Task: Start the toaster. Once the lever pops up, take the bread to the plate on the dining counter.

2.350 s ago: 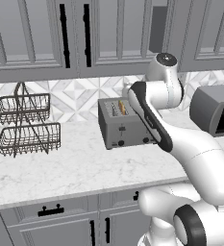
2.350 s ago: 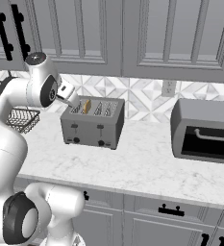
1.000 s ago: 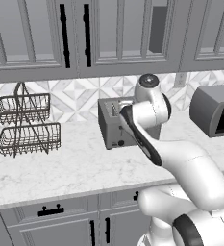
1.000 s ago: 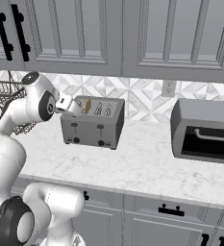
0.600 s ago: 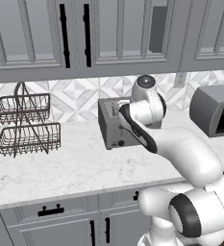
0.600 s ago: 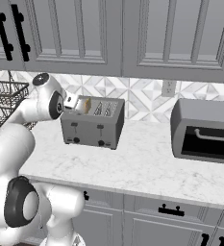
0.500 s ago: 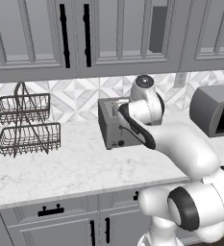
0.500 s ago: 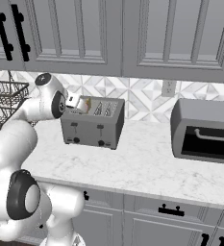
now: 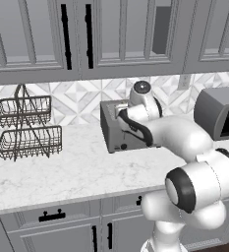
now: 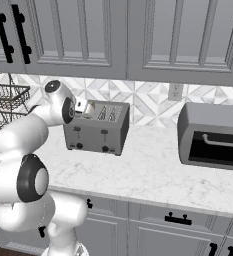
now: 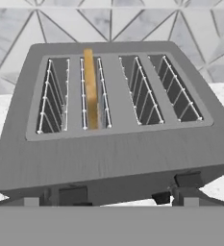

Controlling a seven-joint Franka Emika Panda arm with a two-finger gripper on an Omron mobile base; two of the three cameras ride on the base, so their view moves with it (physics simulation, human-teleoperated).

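My fingers (image 10: pixel 84 107) were spread wide and grasped nothing; in the right base view they sat just above the left end of the toaster's top. The toaster (image 9: pixel 117 129) stood on the marble worktop (image 9: pixel 62 170) close to the tiled back wall, its front with the black levers and round knobs facing me. From the hand view I looked down on the toaster (image 11: pixel 111 125) from its front edge, with four slots running toward 12 o'clock. The bread (image 11: pixel 90 87) stood on edge in the second slot from the left, its tan crust just above the slot rim, at about 11 o'clock from the picture's middle. In the right base view the bread (image 10: pixel 90 109) showed as a pale sliver at the toaster's (image 10: pixel 95 129) left end, right beside my fingers. A two-tier wire basket (image 9: pixel 27 129) stood well apart on the worktop at 9 o'clock from the toaster, and a dark oven-like appliance (image 10: pixel 212 136) sat well apart at 3 o'clock.
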